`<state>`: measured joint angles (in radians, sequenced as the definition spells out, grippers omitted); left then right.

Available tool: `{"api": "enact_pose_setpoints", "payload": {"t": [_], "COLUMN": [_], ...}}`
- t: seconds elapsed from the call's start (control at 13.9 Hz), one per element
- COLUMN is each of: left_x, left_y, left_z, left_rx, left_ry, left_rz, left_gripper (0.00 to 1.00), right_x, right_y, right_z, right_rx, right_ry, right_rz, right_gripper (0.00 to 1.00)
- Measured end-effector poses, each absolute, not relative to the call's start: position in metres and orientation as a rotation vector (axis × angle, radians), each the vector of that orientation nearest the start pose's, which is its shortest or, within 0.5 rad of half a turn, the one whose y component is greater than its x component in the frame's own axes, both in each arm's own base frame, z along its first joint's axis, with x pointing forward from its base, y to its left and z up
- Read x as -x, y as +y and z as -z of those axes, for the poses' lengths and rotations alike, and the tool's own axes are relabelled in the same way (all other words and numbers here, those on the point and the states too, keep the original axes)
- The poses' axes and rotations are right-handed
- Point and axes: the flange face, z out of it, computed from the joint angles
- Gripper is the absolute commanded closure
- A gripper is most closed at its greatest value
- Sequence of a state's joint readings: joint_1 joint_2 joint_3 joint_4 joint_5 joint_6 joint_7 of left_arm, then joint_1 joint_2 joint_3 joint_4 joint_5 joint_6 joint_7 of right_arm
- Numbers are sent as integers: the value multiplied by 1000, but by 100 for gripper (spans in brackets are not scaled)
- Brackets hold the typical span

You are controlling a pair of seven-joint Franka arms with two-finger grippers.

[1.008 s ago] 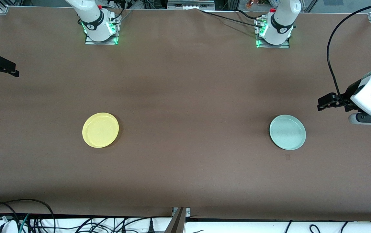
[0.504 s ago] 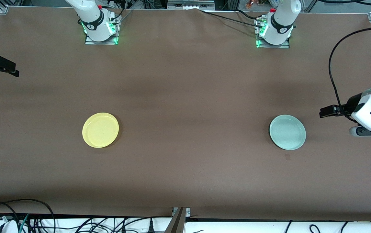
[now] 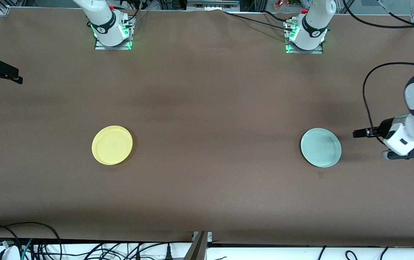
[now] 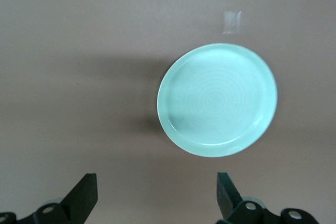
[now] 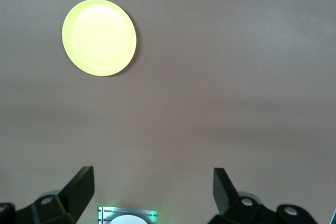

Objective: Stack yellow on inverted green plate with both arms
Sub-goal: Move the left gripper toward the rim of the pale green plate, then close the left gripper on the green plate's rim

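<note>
Front view showed the green plate rim-up near the left arm's end, left gripper just beside it, fingers spread. Yellow plate lay well apart; right gripper waited, open. Plates looked light, stiff, slippery; grip the rim.

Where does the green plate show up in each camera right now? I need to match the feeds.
Front view: green plate on the table toward the left arm's end, beside the left gripper.
Left wrist view: green plate above the open fingers.
Right wrist view: not in it.
Shared landmark: the small pale mark by the plate.
</note>
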<state>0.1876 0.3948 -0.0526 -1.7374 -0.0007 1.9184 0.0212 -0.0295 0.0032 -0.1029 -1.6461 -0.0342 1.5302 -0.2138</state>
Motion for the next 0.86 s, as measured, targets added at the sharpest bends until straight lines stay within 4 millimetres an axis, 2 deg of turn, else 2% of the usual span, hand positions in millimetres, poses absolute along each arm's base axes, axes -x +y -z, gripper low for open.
{"api": "enact_pose_setpoints", "payload": {"t": [0.14, 0.36, 0.5, 0.65, 0.86], "left_x": [-611, -610, -608, -605, -605], "left_y": [91, 102, 111, 114, 116], "left_z": [-308, -283, -256, -232, -212], "left_rx": [3170, 3242, 3313, 3349, 3356], "left_ry": [-215, -222, -171, -130, -3], "left_rz": [-354, -262, -199, -205, -181], "left_gripper": [0, 0, 0, 0, 0], "right_x": [-542, -541, -541, -541, -541], "right_y": [-76, -76, -76, -76, -76], "right_z": [-585, -585, -585, -585, -585], "right_rx": [3146, 3146, 3146, 3145, 3145], "right_ry": [-129, -129, -128, -128, -128], "right_rz": [-195, -198, -199, -200, -200], "right_gripper": [0, 0, 0, 0, 0]}}
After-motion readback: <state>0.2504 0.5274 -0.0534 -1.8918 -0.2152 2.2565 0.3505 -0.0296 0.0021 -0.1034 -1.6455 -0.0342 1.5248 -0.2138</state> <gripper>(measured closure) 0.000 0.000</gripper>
